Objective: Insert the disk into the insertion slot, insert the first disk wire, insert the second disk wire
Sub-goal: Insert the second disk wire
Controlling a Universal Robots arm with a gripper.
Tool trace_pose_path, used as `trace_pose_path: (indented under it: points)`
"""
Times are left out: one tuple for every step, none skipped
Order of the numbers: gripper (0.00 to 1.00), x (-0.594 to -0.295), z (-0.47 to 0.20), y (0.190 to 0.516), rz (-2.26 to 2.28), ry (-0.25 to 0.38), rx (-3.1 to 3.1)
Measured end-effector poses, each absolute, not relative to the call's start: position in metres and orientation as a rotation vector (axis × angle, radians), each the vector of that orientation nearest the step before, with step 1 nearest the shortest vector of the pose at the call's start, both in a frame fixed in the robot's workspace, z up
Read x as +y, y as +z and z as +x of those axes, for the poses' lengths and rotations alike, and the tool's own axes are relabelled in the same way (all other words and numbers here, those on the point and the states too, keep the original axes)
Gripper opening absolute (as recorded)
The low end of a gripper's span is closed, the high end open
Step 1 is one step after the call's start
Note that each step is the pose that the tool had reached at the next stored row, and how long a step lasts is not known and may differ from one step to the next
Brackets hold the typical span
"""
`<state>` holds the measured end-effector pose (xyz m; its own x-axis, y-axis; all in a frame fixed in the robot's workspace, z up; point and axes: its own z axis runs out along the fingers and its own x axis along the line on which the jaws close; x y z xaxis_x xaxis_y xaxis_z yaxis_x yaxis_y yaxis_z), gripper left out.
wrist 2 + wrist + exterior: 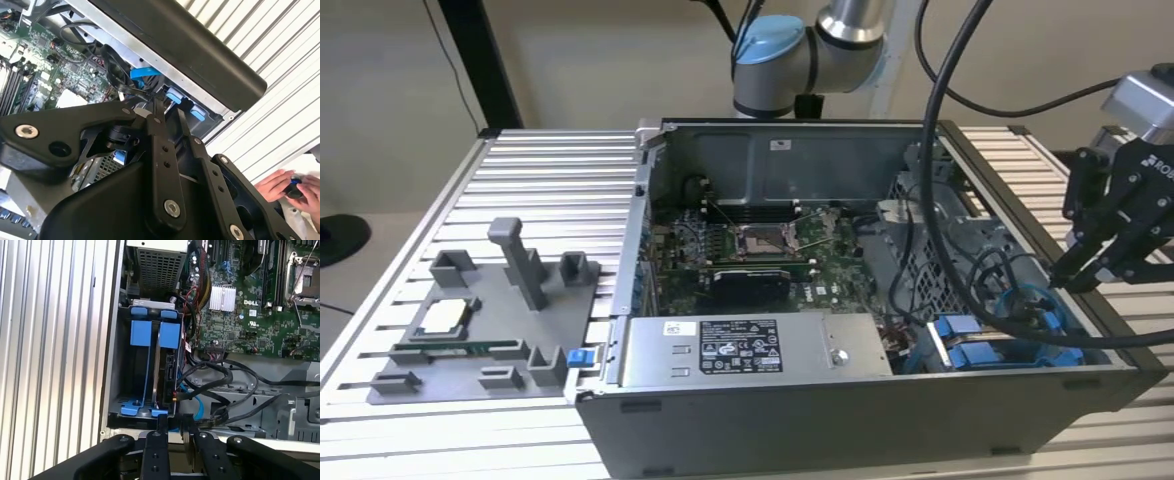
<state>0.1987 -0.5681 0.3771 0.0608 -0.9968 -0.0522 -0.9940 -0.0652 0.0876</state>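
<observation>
Hovering end effector [174, 419]: poised at the rim of the computer case [854, 420], just over the insertion slot [127, 382]. It is open, and it pinches nothing.
Disk [167, 362]: stands on edge inside the insertion slot, its blue carrier seated between the rails, so the first step looks done.
Blue wire [196, 402]: curves past the disk's end toward the end effector. Its plug is hidden, so whether it is seated is unclear.
Left to do: probably at least one wire.
Table [547, 170]: carries the open case.
</observation>
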Motion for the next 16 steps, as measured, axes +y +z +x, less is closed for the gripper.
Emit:
trace_pose_path:
  points:
    - [1.00, -0.5680, 0.1987, 0.3767, 2.267, -0.153, -2.128]
    - [1.00, -0.5680, 0.1987, 0.3761, 2.267, -0.154, -2.128]
    - [1.00, -0.5681, 0.1987, 0.3754, 2.266, -0.155, -2.128]
    - [1.00, -0.5681, 0.1987, 0.3748, 2.265, -0.157, -2.127]
    - [1.00, -0.5681, 0.1987, 0.3742, 2.265, -0.158, -2.126]
    - [1.00, -0.5681, 0.1987, 0.3735, 2.264, -0.160, -2.125]
    - [1.00, -0.5681, 0.1987, 0.3729, 2.263, -0.162, -2.124]
    - [1.00, -0.5681, 0.1987, 0.3723, 2.262, -0.164, -2.123]
    - [1.00, -0.5681, 0.1987, 0.3718, 2.261, -0.166, -2.123]
    - [1.00, -0.5681, 0.1987, 0.3713, 2.259, -0.168, -2.122]
    - [1.00, -0.5681, 0.1987, 0.3710, 2.258, -0.170, -2.121]
    - [1.00, -0.5681, 0.1987, 0.3709, 2.257, -0.171, -2.120]
    - [1.00, -0.5681, 0.1986, 0.3707, 2.257, -0.172, -2.120]
    - [1.00, -0.5681, 0.1987, 0.3705, 2.257, -0.173, -2.119]
    - [1.00, -0.5681, 0.1987, 0.3703, 2.256, -0.175, -2.119]
    - [1.00, -0.5681, 0.1987, 0.3701, 2.255, -0.177, -2.118]
